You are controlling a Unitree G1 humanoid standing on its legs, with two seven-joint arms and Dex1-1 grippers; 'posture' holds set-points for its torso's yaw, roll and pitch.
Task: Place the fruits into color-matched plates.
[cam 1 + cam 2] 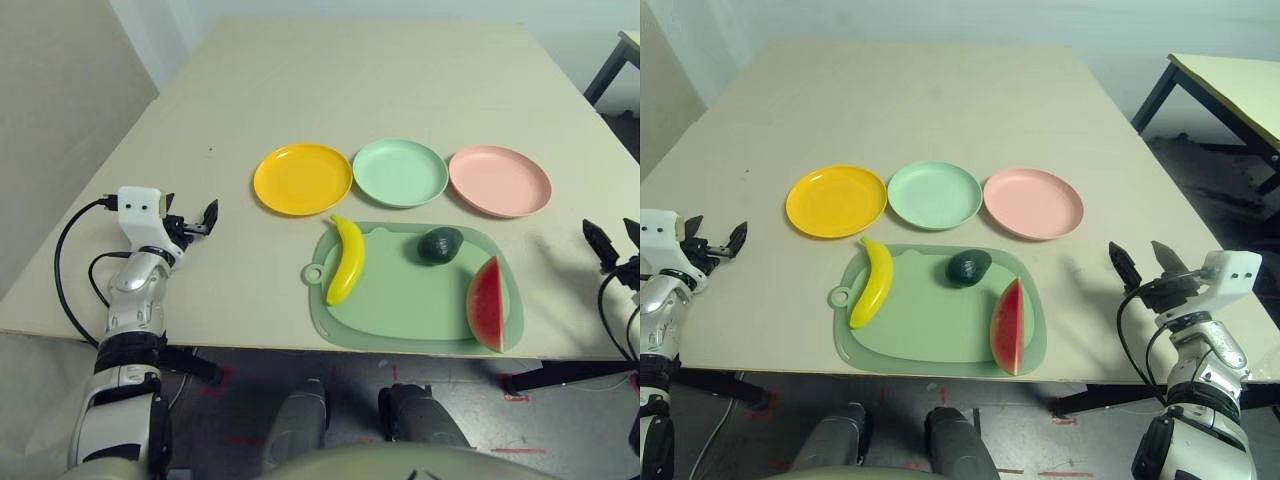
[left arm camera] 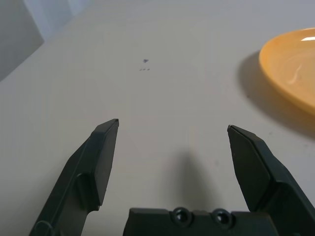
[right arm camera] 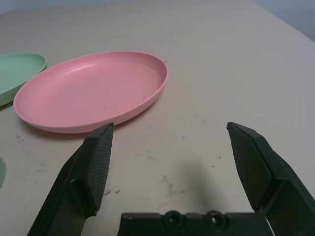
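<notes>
Three fruits lie on a green cutting board [image 1: 400, 310]: a yellow banana [image 1: 346, 260] at its left, a dark green avocado [image 1: 440, 245] at its far middle, a red watermelon wedge [image 1: 487, 303] at its right. Beyond the board stand three plates in a row: yellow-orange [image 1: 302, 178], mint green [image 1: 400, 172], pale pink [image 1: 499, 180]. My left gripper [image 1: 192, 222] hovers open over the table's left side, left of the yellow plate [image 2: 293, 69]. At the table's right side my right gripper [image 1: 1148, 262] is open, with the pink plate [image 3: 93, 93] ahead of it. Both hold nothing.
The table's [image 1: 300, 80] far half is bare wood. A second table [image 1: 1230, 85] with dark legs stands off to the right. Black cables [image 1: 70, 260] loop from my left wrist near the table's front left edge.
</notes>
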